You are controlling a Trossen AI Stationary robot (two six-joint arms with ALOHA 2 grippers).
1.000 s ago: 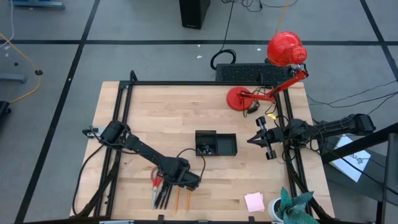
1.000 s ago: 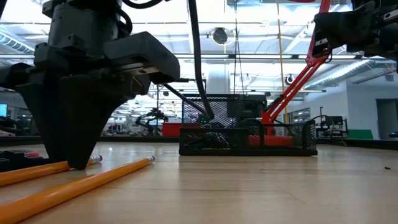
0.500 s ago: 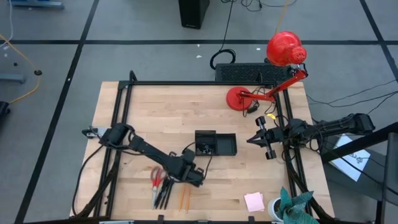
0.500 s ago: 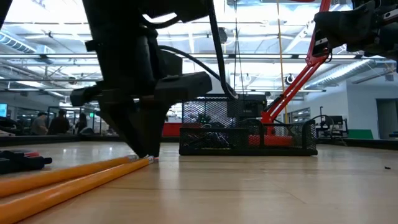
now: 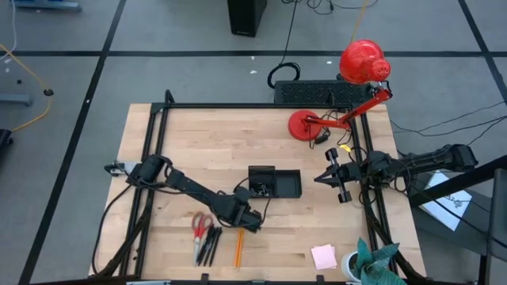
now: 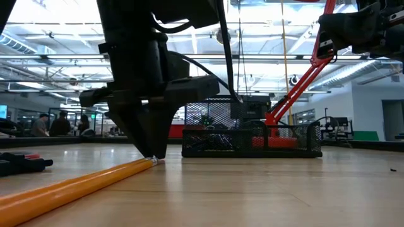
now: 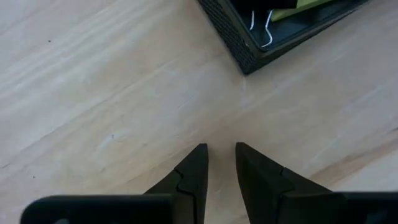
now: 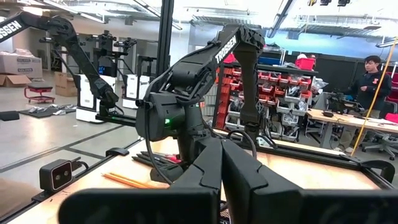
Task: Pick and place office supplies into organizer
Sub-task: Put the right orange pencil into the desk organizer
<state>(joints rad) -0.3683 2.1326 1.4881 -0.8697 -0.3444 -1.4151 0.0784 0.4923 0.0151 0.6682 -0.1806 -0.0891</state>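
Left gripper (image 5: 247,224), fingers slightly parted and empty, hovers above the orange wooden pencil (image 5: 238,249); black mesh organizer (image 5: 275,183) holds few items, most supplies remain.

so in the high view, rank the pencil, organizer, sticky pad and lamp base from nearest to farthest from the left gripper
1. Orange pencil, just below the left gripper, near the front edge.
2. Organizer, just behind it, mid-table.
3. Pink sticky-note pad, front right.
4. Lamp base, back right, farthest.
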